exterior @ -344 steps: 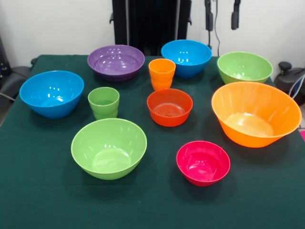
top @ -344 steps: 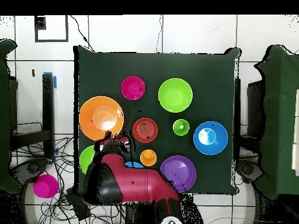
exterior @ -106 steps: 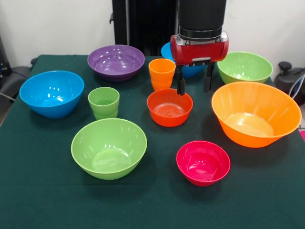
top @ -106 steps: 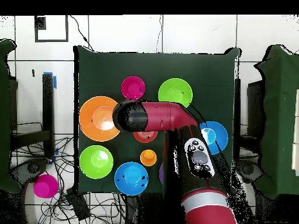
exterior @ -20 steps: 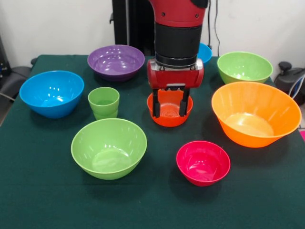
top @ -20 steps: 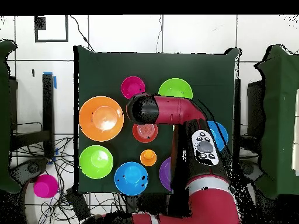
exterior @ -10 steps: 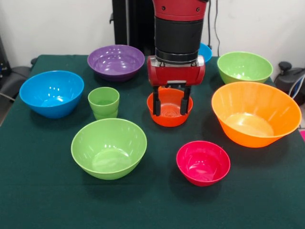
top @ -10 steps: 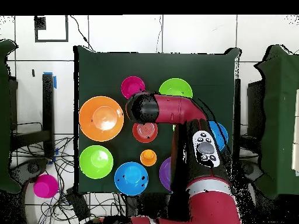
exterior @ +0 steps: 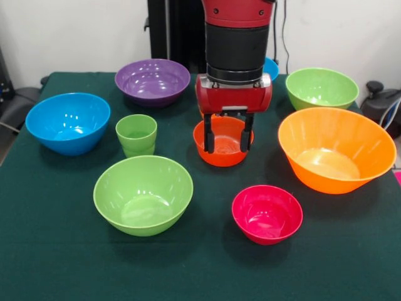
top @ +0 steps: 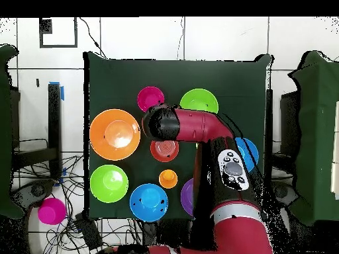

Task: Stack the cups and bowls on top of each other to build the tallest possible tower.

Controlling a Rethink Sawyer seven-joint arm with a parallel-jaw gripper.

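Orange-red bowl (exterior: 223, 141): just behind the gripper (exterior: 227, 149), seen from the front — we judge no straight descent.
Fingers: spread apart, held above rim height, gripping nothing.

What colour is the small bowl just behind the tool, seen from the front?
Orange-red; the bowl shows best in the front view, just behind the tool.

Nothing readable showed anywhere: no words, brands or numbers on any bowl or cup, and none on the table. The arm (top: 225, 169) carried a grey panel of round buttons (top: 229, 170), but their markings were too small to make out.
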